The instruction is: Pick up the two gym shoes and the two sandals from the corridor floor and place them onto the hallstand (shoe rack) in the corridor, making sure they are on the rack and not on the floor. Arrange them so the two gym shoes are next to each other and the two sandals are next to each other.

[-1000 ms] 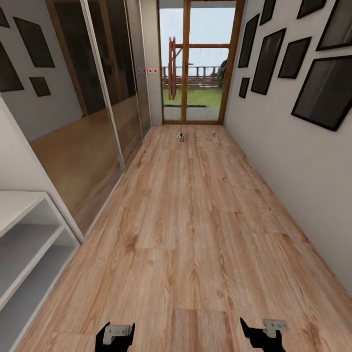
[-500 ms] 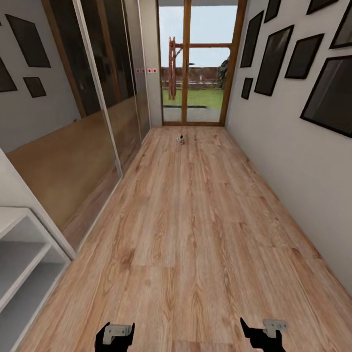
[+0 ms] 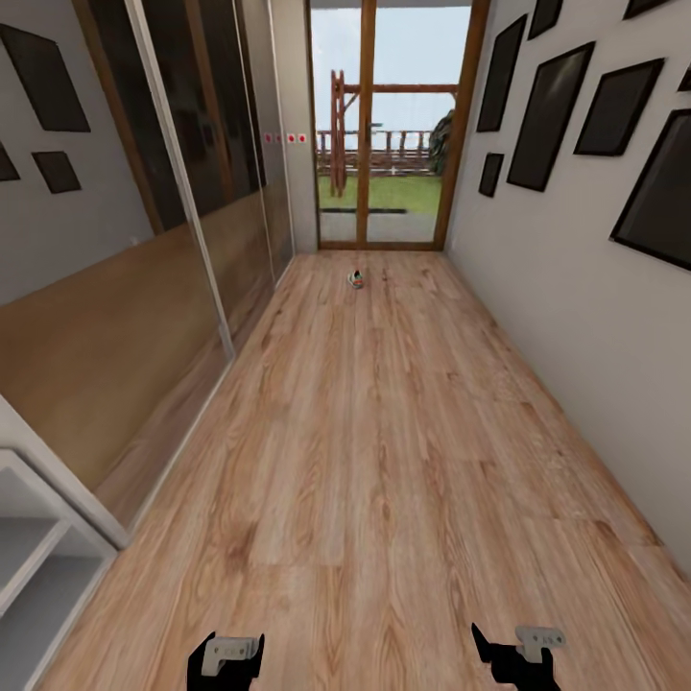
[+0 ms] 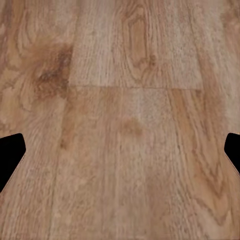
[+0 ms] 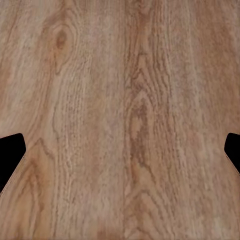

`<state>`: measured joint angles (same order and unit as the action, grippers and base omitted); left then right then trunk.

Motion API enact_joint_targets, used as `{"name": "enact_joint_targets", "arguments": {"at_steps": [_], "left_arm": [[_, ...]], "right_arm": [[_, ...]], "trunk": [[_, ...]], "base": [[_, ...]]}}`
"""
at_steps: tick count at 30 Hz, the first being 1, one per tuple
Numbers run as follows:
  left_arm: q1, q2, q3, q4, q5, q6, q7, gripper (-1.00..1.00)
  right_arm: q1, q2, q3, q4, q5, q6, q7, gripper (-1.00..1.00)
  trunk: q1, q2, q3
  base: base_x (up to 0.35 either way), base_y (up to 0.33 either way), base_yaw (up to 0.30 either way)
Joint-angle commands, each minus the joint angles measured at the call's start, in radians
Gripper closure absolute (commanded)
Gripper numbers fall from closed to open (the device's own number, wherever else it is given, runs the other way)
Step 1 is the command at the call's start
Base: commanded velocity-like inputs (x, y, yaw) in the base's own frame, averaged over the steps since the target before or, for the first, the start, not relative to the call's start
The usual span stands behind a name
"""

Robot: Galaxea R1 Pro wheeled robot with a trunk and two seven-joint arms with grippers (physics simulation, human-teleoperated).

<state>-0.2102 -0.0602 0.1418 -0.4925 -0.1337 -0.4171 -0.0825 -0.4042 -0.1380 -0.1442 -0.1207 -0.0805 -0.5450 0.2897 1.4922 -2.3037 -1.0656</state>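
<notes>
Far down corridor floor [image 3: 384, 451], gym shoe [image 3: 356, 279]

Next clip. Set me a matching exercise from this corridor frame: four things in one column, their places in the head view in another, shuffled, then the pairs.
Things:
1. hallstand
2. gym shoe
3. left hand
4. glass door

Places:
A. far floor, near the door
B. corridor's far end
C. lower left corner
D. bottom edge, left of centre

Pairs: 1-C, 2-A, 3-D, 4-B

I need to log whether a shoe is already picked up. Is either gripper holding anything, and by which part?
Nothing is held. The left gripper and right gripper are open over bare corridor floor.
</notes>
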Motion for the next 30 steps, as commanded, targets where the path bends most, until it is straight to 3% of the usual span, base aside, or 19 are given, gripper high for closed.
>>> {"name": "enact_joint_targets", "arguments": {"at_steps": [1,30], "left_arm": [[0.0,-0.001,0.009,0.0,-0.009,-0.003,-0.006,-1.0],[-0.001,-0.002,0.009,0.0,-0.009,-0.003,-0.006,-1.0]], "right_arm": [[-0.001,0.0,-0.005,0.001,-0.008,-0.001,0.01,-1.0],[0.0,0.0,-0.005,0.001,-0.008,-0.001,0.01,-1.0]], "trunk": [[0.0,0.0,-0.001],[0.0,0.0,-0.001]], "base": [[0.343,0.0,0.0],[0.343,0.0,0.0]]}}
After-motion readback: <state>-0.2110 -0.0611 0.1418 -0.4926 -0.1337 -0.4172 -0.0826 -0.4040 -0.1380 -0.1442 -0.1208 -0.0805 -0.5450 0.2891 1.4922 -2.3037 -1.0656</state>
